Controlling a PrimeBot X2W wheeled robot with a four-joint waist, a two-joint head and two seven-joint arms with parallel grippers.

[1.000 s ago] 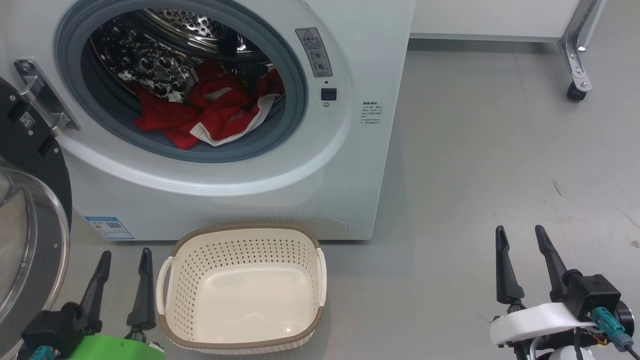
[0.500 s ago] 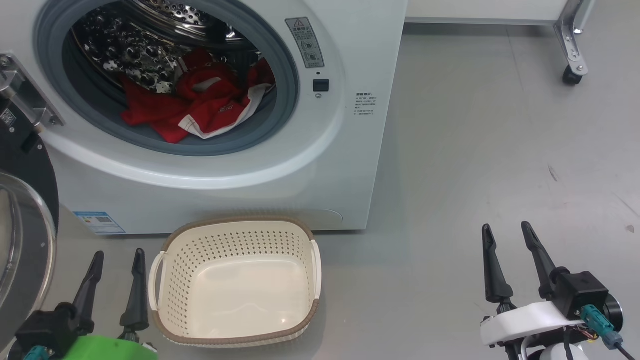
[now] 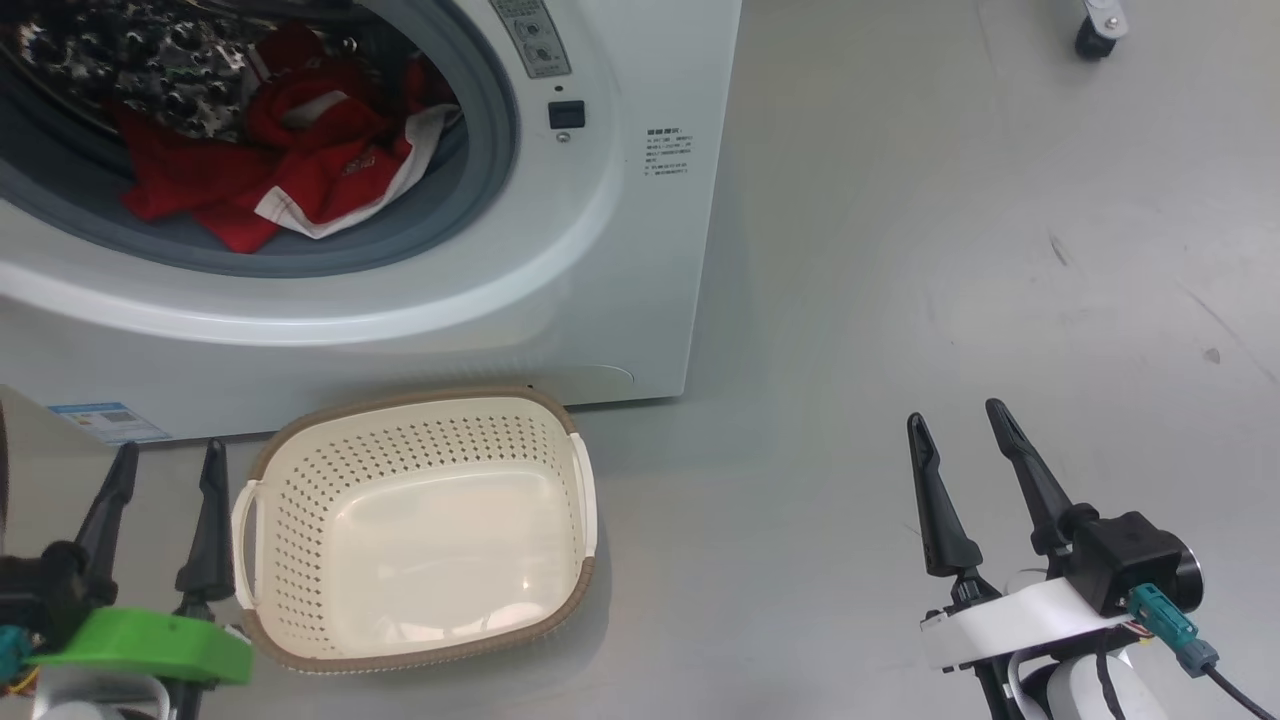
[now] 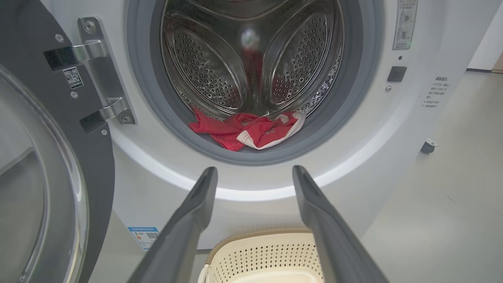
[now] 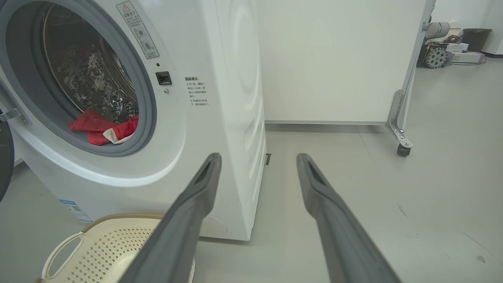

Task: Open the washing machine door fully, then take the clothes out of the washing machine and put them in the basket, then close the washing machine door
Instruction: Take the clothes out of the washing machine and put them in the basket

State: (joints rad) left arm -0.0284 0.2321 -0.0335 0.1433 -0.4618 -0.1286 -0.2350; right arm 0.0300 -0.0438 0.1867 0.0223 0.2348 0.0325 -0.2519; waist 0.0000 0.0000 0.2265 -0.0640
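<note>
Red clothes point(image 3: 270, 170): I log them inside the washing machine point(image 3: 600, 250) at ten o'clock, door point(image 4: 39, 165) open, basket point(image 3: 400, 403) at seven empty, left gripper point(image 3: 170, 450) and right gripper point(image 3: 955, 413) spread, holding nothing; unloading, closing outstanding.

Red clothes point(image 5: 103, 129) low in the washing machine point(image 5: 220, 118) (perhaps one garment), basket point(image 5: 118, 217) below, right gripper point(image 5: 258, 158) splayed

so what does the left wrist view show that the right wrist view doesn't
Left wrist: the glass bowl of the door, and the drum seen head-on to its back wall. Right wrist: the side of the washer, a white panel beyond it, gear in the far corner. Both: red clothes in the drum, the basket below.
</note>
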